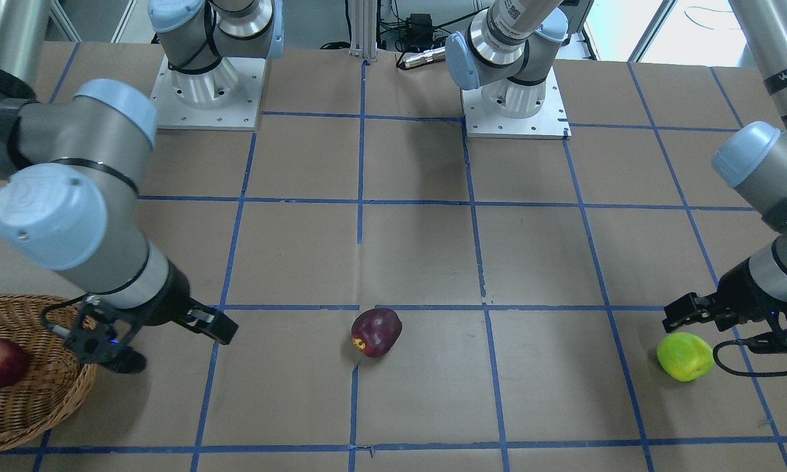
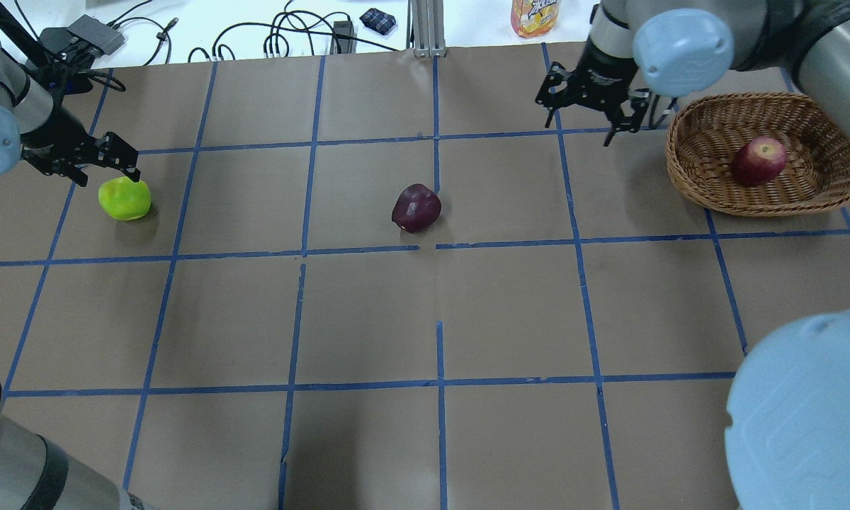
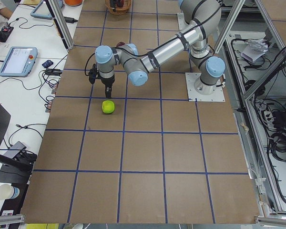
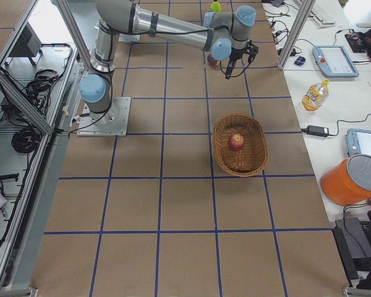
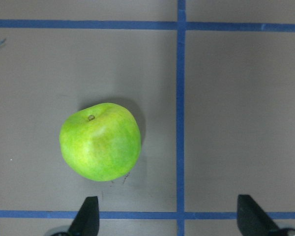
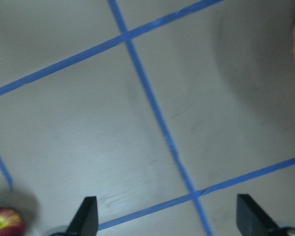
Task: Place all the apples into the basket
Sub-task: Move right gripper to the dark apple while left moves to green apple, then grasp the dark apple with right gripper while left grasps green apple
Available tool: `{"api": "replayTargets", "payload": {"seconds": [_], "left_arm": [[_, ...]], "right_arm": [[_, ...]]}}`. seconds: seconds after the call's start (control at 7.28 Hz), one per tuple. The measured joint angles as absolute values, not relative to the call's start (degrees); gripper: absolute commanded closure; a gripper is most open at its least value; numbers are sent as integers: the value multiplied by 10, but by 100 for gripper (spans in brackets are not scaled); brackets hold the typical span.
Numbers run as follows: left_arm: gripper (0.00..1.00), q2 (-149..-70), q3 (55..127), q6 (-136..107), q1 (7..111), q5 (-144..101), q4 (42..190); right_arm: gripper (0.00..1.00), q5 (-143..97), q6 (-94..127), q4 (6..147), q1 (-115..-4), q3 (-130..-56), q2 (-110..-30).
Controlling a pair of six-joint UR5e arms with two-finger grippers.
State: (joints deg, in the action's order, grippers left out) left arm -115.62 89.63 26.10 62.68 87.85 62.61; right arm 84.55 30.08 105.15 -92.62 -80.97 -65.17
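A lime green apple [image 2: 124,199] lies on the table at the far left; it also shows in the left wrist view [image 5: 100,141]. My left gripper [image 2: 105,166] is open and empty, hovering just beside and above it, with the apple off to the left of the jaws' middle. A dark maroon apple [image 2: 416,207] lies alone near the table's middle. A red apple [image 2: 758,161] rests inside the wicker basket [image 2: 687,185] at the far right. My right gripper [image 2: 588,117] is open and empty, above the table just left of the basket.
A drink bottle [image 2: 536,15] and cables [image 2: 283,35] lie beyond the table's far edge. The table is brown paper with a blue tape grid [image 2: 435,244]. The arm bases [image 1: 206,92] stand on plates at the robot's side.
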Motion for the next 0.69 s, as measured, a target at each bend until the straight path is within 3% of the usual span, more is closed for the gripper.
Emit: {"api": "replayTargets", "payload": {"seconds": [0.69], "left_arm": [[0, -1211, 905, 281, 610, 872, 552]], "right_arm": [[0, 817, 596, 1136, -1056, -811, -584]]}}
